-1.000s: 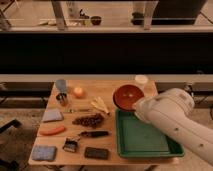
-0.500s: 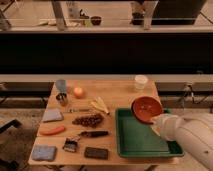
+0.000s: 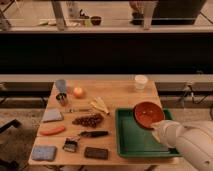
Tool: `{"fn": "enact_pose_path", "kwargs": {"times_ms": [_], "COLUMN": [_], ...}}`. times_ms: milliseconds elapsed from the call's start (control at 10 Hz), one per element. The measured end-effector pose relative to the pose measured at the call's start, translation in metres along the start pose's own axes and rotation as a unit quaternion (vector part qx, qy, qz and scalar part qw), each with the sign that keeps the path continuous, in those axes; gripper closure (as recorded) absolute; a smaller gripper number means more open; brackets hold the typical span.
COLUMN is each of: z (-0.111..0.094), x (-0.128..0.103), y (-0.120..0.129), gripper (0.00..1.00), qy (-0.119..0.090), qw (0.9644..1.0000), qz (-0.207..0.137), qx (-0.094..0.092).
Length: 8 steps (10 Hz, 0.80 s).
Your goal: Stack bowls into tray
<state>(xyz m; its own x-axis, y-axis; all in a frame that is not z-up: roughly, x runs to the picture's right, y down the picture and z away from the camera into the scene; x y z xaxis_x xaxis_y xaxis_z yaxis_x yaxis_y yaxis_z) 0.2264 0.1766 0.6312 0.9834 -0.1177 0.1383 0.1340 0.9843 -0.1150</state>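
Note:
A red-orange bowl (image 3: 148, 113) hangs tilted over the far right part of the green tray (image 3: 131, 141), its opening turned toward the camera. My gripper (image 3: 156, 125) is at the bowl's near rim and is shut on it. The white arm (image 3: 187, 142) comes in from the lower right and covers the tray's near right corner. The tray lies on the right half of the wooden table, and the part of its floor that shows is bare.
A white cup (image 3: 141, 81) stands behind the tray. Left of the tray lie a banana (image 3: 100, 105), a dark cluster (image 3: 88, 120), an apple (image 3: 77, 92), a blue cup (image 3: 61, 85), a tin (image 3: 62, 98), an orange stick (image 3: 52, 130), two blue-grey pads (image 3: 52, 115) and a black block (image 3: 96, 153).
The bowl has left the table behind the tray and travelled right and toward the camera, over the tray. The arm has drawn back toward the lower right.

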Motion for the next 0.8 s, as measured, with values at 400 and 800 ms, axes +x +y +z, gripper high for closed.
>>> {"fn": "enact_pose_path", "kwargs": {"times_ms": [400,800], "z": [-0.001,0.009], "x": [-0.02,-0.023], "y": [0.001,-0.03], "gripper": [0.86,0.44], "qy": [-0.002,0.0], "qw": [0.9996,0.9998], "qz": [-0.011,-0.002], "qx": [-0.024,-0.017]}}
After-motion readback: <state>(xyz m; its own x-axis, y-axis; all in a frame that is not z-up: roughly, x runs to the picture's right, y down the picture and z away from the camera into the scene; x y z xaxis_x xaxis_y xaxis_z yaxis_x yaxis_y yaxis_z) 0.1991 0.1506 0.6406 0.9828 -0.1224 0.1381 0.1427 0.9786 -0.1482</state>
